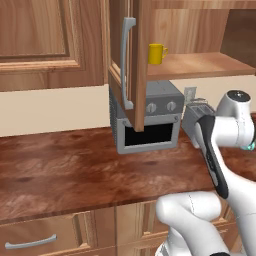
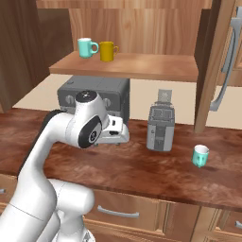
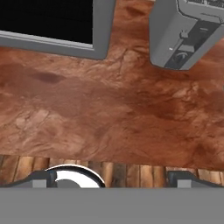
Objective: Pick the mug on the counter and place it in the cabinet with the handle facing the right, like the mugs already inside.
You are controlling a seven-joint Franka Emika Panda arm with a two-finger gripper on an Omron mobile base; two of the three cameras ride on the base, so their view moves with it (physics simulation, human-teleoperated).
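The gripper [image 3: 109, 177] hangs above the counter [image 2: 142, 170] with its jaws spread as wide as they go and nothing between them, looking down at bare wood in front of the toaster oven [image 3: 52, 26] and the grey toaster [image 3: 188, 35].

The step in hand looks like the reach for the mug [image 2: 200, 155]. To do it well, I'd swing the hand toward the counter's right end, past the toaster, and come down over the rim with the jaws straddling the cup wall, clear of the handle, so its facing can be set later.

The teal mug stands upright around the middle of the counter's depth, right of the toaster, below the open cabinet [image 2: 127, 66] door, well apart from the hand. On the shelf a yellow mug [image 2: 108, 51] sits beside another teal mug [image 2: 86, 47].
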